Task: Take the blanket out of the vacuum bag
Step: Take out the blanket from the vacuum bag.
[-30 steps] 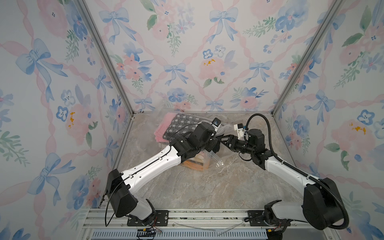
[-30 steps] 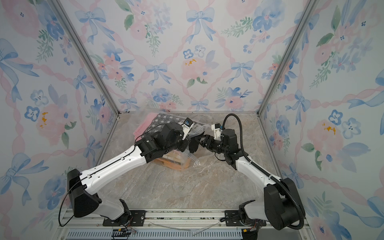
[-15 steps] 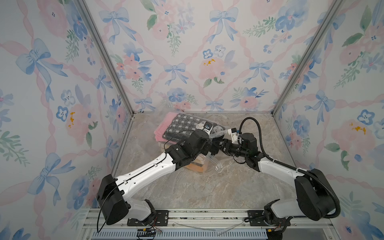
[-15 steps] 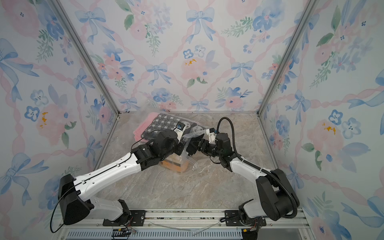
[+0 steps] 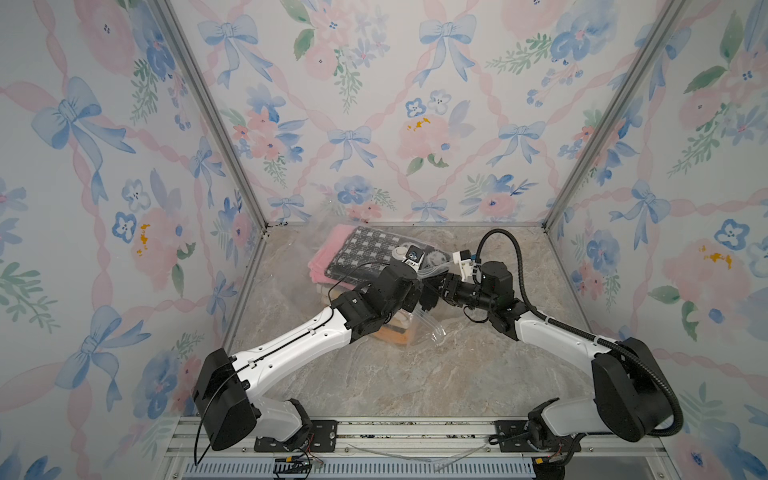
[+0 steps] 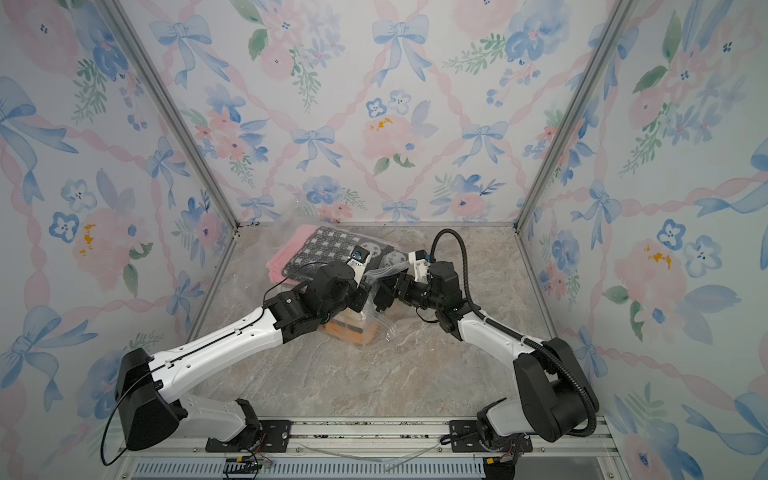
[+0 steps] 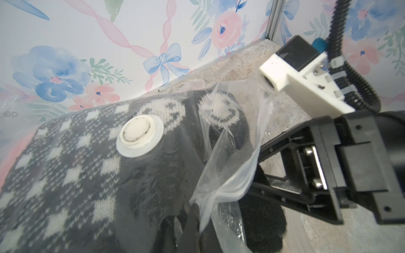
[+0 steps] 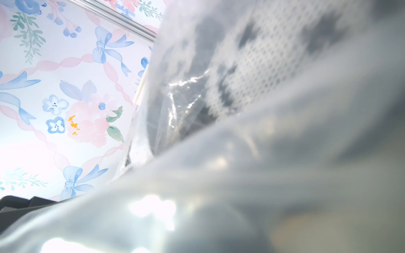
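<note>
The vacuum bag (image 5: 428, 328) lies at the back of the table, its white valve cap (image 7: 139, 138) on top. Inside is a folded dark grey blanket (image 5: 365, 253) with white knitted squares and smiley faces (image 7: 76, 175). My left gripper (image 7: 198, 210) is shut on the bag's loose zip edge at its mouth (image 5: 420, 289). My right gripper (image 7: 256, 169) faces it from the right (image 5: 431, 291), jaws apart at the mouth, with the tips hidden behind the plastic flap. In the right wrist view, blurred bag plastic (image 8: 219, 186) covers the lens.
Pink fabric (image 5: 328, 253) and an orange and cream folded stack (image 5: 395, 334) lie under the grey blanket in the same bag. The back wall is close behind the bag. The left wall stands close beside it. Bare marble table (image 5: 395, 374) lies in front.
My right gripper has moved left to the bag's mouth and its jaws have narrowed. My left arm has sunk a little, still gripping the bag's edge.
</note>
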Available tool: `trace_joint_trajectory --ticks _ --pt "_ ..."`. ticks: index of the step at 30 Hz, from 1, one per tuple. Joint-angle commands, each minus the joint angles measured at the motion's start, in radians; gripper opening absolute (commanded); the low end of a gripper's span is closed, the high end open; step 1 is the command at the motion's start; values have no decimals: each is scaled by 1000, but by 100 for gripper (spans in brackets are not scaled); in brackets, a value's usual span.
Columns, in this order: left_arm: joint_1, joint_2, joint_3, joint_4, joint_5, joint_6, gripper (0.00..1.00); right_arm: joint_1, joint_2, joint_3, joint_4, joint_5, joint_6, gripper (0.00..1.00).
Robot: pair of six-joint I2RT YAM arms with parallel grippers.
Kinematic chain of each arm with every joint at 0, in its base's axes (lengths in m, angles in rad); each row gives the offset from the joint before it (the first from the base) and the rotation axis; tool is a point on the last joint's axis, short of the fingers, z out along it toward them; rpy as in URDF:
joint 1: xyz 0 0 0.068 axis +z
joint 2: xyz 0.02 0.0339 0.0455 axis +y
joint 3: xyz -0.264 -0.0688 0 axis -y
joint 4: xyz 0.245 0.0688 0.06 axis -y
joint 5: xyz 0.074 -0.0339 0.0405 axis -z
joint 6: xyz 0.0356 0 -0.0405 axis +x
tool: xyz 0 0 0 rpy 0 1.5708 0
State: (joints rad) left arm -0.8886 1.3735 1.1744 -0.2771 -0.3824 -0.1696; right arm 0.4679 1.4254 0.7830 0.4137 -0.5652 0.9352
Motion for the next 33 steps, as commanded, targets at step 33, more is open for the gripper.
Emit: trace_joint_trajectory --ticks 33 --pt "51 -56 -42 24 40 -78 0 -61 -3 14 -88 -11 -78 69"
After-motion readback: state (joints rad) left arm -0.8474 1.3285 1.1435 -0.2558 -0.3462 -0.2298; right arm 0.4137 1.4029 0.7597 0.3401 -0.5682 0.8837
